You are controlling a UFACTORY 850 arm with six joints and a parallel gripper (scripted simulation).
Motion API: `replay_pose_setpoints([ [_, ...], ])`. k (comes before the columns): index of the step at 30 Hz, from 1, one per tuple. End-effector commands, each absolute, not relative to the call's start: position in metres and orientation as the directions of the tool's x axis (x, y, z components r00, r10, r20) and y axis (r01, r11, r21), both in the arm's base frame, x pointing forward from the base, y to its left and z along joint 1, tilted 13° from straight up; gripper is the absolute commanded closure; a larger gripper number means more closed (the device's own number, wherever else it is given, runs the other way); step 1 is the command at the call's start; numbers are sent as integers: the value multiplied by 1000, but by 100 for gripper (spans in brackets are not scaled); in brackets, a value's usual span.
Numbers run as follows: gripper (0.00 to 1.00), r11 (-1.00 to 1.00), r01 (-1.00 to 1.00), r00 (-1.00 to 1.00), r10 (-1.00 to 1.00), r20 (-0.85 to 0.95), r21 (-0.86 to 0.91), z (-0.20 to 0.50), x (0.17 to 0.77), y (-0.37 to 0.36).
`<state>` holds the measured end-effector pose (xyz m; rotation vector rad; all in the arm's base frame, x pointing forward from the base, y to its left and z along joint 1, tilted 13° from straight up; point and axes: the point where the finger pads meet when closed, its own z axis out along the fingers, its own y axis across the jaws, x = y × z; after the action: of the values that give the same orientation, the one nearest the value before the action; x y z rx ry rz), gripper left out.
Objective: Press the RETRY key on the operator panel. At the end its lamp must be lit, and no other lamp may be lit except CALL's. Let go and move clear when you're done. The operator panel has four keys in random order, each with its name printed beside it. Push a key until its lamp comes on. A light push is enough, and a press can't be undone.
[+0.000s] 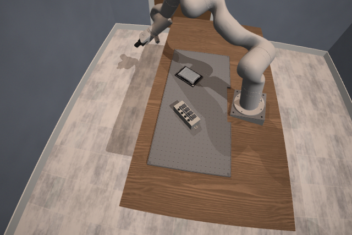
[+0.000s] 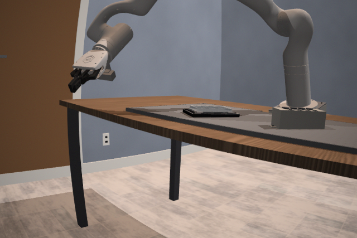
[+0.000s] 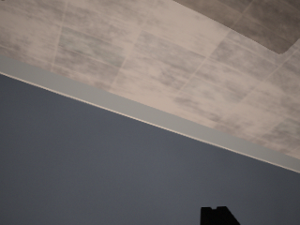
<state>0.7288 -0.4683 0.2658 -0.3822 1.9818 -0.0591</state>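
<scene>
- My gripper [image 1: 138, 43] hangs out past the table [image 1: 198, 198] corner, fingers pinched together on nothing.
- Operator panel [image 1: 186, 114] sits mid-mat [image 1: 181, 155], well away.
- Ribbed tray [image 1: 188, 76] lies between us.

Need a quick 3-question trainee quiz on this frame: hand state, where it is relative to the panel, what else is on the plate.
1. True or false: the hand is shut and holds nothing.
2. Where is the hand relative to the operator panel? A) touching its keys B) off the table's far corner, above the floor C) directly over it
3. Fill in: besides the panel, the grey perforated plate carries a black-framed ____.

Key: 1 true; 2 B; 3 tray.
</scene>
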Motion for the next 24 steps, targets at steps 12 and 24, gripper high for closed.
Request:
replay_pose_setpoints([
  [12,100,881,-382,-368,-420,-830,-277,263,740,-407],
  [24,100,810,-489,-337,-518,-786,-324,260,743,-369],
])
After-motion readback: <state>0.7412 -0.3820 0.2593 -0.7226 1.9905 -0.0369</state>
